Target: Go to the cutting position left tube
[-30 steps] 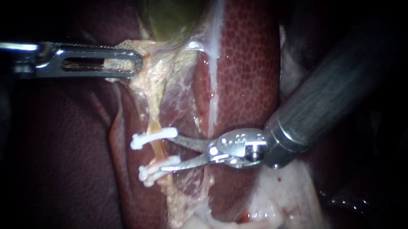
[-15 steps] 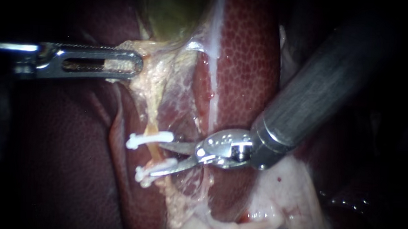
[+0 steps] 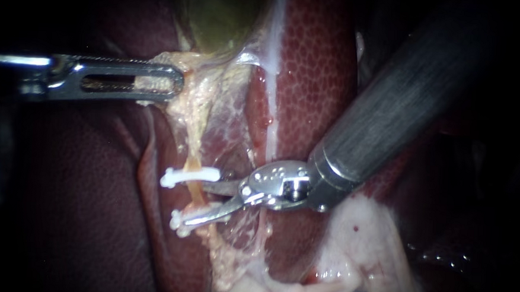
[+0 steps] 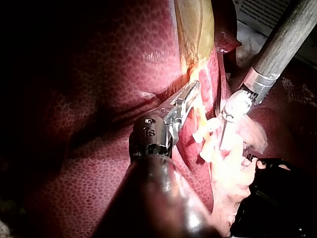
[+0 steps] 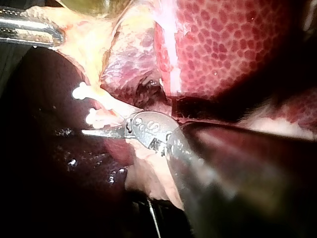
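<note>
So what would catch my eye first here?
Two white clips on a thin tube mid-scene in the endoscope view, with the right instrument holding open jaws at the stretch between them. Up and left, the left instrument grips pale tissue beneath the greenish gallbladder.

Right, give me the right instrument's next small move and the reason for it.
Probably ease the right instrument a touch toward the tube, so the stretch between the upper clip and lower clip sits fully between its open blades. The blade tips only just reach the tube, and the lower blade lies along the lower clip. The left instrument grips the tissue above.
</note>
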`<state>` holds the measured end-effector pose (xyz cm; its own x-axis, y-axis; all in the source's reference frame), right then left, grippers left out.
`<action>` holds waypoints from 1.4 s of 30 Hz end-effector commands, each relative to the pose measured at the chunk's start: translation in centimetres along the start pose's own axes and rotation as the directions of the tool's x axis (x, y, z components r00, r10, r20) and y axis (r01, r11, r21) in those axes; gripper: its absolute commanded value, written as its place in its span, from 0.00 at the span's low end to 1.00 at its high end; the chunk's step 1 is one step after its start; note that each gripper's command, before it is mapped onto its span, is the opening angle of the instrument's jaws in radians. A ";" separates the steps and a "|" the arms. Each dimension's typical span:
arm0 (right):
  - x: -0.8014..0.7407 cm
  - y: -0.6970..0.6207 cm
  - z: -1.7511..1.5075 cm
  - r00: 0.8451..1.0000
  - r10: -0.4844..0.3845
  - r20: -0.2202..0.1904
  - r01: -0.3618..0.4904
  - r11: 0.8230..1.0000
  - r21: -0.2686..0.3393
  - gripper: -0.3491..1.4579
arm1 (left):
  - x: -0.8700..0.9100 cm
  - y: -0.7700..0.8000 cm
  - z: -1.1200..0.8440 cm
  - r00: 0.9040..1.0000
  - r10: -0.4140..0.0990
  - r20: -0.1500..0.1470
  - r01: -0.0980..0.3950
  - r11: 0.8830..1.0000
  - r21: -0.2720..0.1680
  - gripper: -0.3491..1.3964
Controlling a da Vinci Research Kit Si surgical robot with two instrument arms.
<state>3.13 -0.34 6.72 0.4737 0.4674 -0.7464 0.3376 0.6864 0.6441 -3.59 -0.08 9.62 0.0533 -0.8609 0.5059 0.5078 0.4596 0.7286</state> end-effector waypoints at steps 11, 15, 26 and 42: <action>0.06 0.05 0.15 1.000 0.014 -0.016 -0.014 0.999 0.040 0.86 | 0.01 -0.01 0.03 1.000 0.000 0.001 0.000 1.000 -0.003 0.00; 0.06 0.08 0.23 0.999 0.029 -0.030 -0.028 0.999 0.039 0.86 | 0.02 -0.01 0.05 1.000 0.000 0.003 0.000 1.000 -0.007 0.00; 0.06 0.15 0.38 0.997 0.056 -0.052 -0.054 0.998 0.037 0.86 | 0.02 -0.02 0.06 1.000 0.000 0.002 0.000 1.000 -0.005 0.00; 0.04 0.18 0.38 0.995 0.079 -0.055 -0.077 0.996 0.038 0.86 | 0.02 -0.02 0.07 1.000 0.000 0.003 0.000 1.000 -0.006 0.00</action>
<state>3.52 -0.42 6.88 0.4532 0.5503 -0.7012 0.3298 0.6273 0.7055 -3.66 -0.10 9.65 0.0511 -0.8604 0.5071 0.5129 0.4583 0.7259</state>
